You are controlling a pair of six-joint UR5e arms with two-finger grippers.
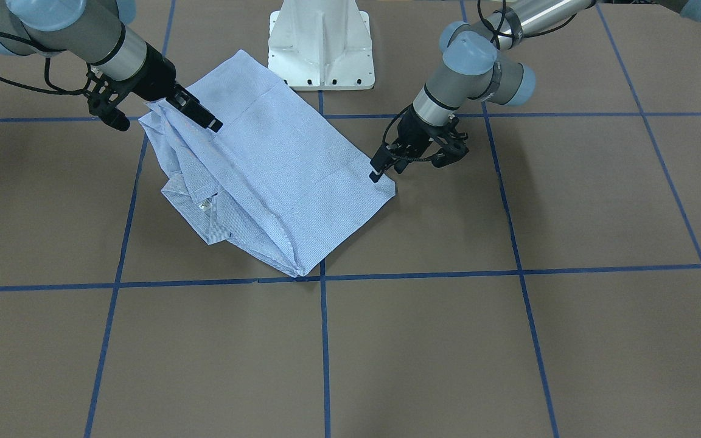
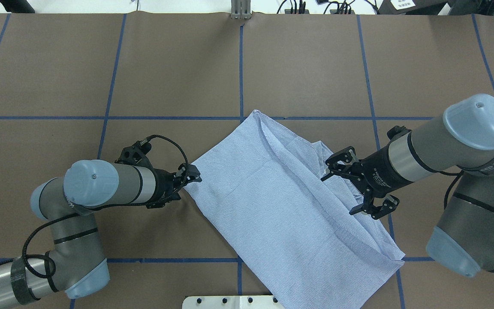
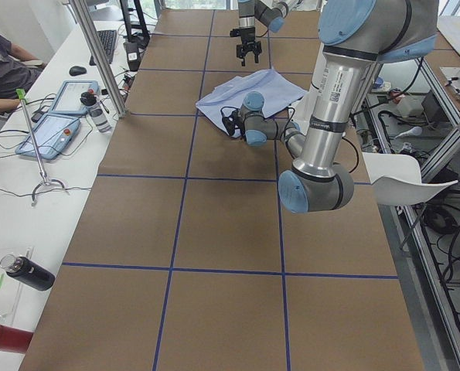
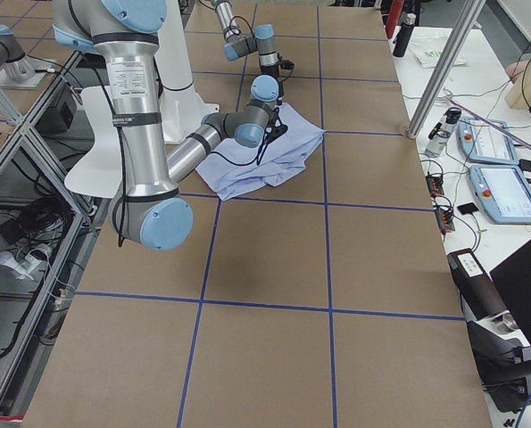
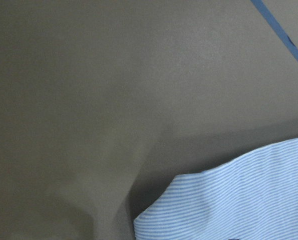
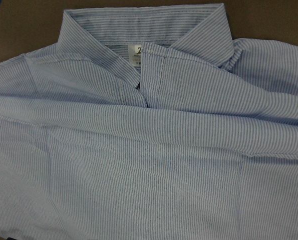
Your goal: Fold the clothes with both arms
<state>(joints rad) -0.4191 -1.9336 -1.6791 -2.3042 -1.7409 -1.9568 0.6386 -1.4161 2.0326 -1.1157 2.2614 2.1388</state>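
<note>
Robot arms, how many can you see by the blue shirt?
2. The left arm is at the shirt's corner; the right arm hangs over its rumpled side. None look hidden.

Only one corner of the shirt (image 5: 229, 200) shows in the left wrist view; the bottom and right edges cut off the rest. The left gripper (image 2: 192, 172) sits at that corner, but its fingertips are too small and dark to tell whether they pinch the cloth or perhaps only touch the hem. A fold of cloth half covers the neck label (image 6: 134, 53), and its small print is unreadable. Bunched folds hide how the sleeves lie. In the overhead view the shirt's near tip runs off the lower edge beside the pedestal base (image 2: 225, 302).
</note>
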